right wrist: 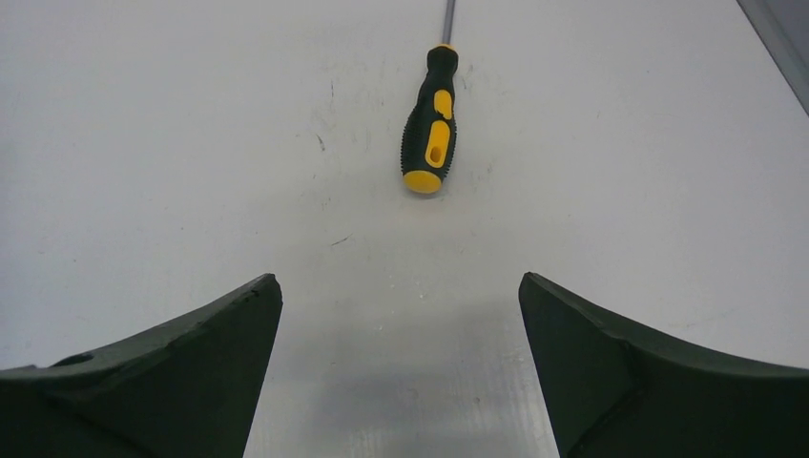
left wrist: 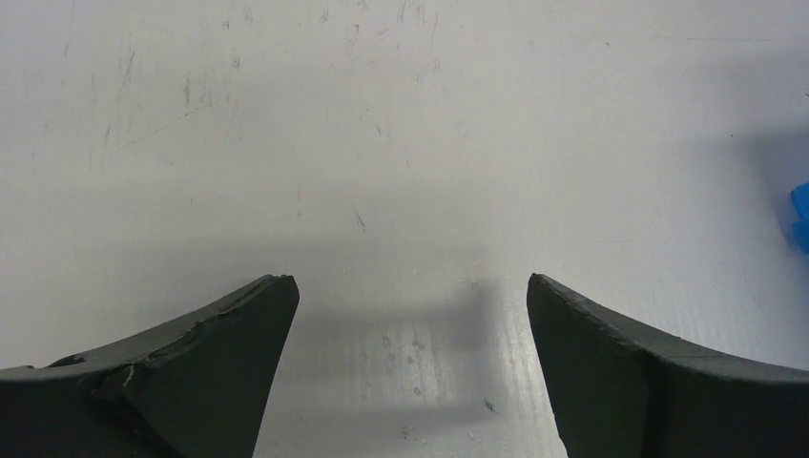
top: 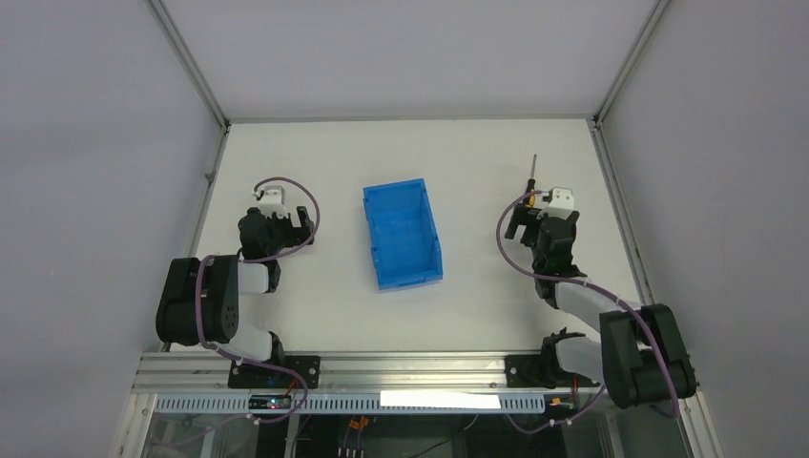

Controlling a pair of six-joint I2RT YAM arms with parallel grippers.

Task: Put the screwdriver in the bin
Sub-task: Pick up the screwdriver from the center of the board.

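right gripper: fingers spread wide, holding nothing, hovering low over the white table
screwdriver: lies flat just ahead of that pincer, yellow handle end nearest it, shaft pointing away — seemingly lined up for a grasp on the handle
bin: blue, open-topped, mid-table between the arms, well apart from the tool
left gripper: spread apart over bare surface — likely idle

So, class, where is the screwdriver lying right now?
The screwdriver lies on the right side of the table, just ahead of the open right gripper. Its handle points towards the gripper, and it sits well right of the blue bin.
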